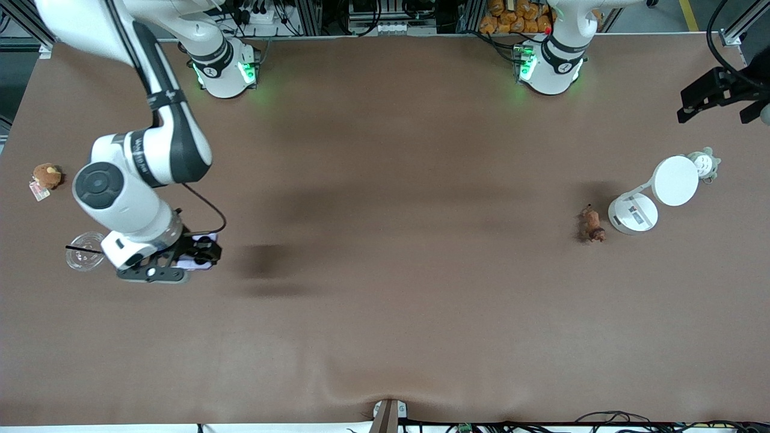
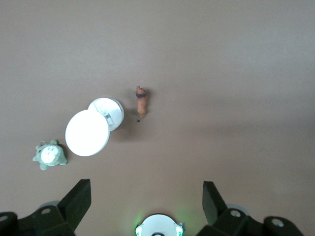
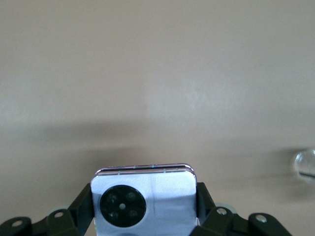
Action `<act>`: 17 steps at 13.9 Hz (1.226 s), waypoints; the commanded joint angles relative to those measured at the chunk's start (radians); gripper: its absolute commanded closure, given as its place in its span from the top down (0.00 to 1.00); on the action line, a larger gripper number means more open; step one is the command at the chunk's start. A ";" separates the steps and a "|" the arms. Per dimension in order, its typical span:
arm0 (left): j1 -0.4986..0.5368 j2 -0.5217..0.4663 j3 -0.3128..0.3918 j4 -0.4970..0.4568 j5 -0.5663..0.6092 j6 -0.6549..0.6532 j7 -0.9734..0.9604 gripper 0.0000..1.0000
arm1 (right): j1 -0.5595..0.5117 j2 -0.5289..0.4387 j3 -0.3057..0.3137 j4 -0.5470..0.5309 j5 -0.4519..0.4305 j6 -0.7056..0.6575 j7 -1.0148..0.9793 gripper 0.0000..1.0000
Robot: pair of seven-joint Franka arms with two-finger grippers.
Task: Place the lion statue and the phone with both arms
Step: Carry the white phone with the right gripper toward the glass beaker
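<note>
The lion statue [image 1: 591,224], a tiny reddish-brown figurine, lies on the table toward the left arm's end, beside a white stand; it also shows in the left wrist view [image 2: 141,101]. My left gripper [image 1: 717,111] hangs high over that end, open and empty [image 2: 145,201], well apart from the lion. My right gripper [image 1: 183,260] is shut on the pale lilac phone [image 1: 203,257] and holds it above the table toward the right arm's end. In the right wrist view the phone [image 3: 145,199] sits between the fingers [image 3: 83,201], its black camera circle facing the camera.
A white stand [image 1: 631,213] with a round disc [image 1: 675,180] stands by the lion, and a grey-white plush [image 1: 705,163] lies beside the disc. A clear lid [image 1: 84,251] lies by the right gripper. A brown plush with a tag [image 1: 47,175] lies farther from the camera.
</note>
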State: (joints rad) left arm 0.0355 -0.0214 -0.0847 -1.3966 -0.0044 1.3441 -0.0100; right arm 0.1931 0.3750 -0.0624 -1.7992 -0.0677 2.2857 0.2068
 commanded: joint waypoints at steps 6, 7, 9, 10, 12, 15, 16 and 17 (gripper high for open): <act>-0.009 -0.003 0.051 -0.061 -0.039 0.047 0.077 1.00 | -0.175 0.171 0.026 0.031 0.003 0.190 -0.279 0.12; -0.009 -0.002 0.051 -0.061 -0.034 0.056 0.079 1.00 | -0.179 0.176 0.026 0.032 0.002 0.190 -0.279 0.12; -0.009 -0.003 0.052 -0.062 -0.032 0.061 0.079 1.00 | -0.175 0.196 0.026 0.034 0.003 0.198 -0.277 0.12; -0.006 -0.002 0.052 -0.062 -0.031 0.061 0.079 1.00 | -0.176 0.205 0.026 0.034 0.002 0.207 -0.277 0.12; 0.000 0.001 0.052 -0.064 -0.031 0.061 0.079 1.00 | -0.182 0.209 0.026 0.035 0.002 0.209 -0.277 0.12; 0.000 0.000 0.037 -0.067 0.013 0.070 0.070 1.00 | -0.188 0.240 0.024 0.058 0.002 0.227 -0.274 0.12; 0.000 0.000 0.033 -0.068 0.020 0.072 0.074 1.00 | -0.199 0.264 0.026 0.082 0.002 0.230 -0.277 0.12; 0.000 0.000 0.033 -0.068 0.020 0.072 0.077 1.00 | -0.201 0.281 0.026 0.096 0.002 0.232 -0.277 0.12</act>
State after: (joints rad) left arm 0.0363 -0.0154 -0.0454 -1.4561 -0.0095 1.4021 0.0486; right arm 0.0217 0.6039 -0.0527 -1.7663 -0.0670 2.5131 -0.0596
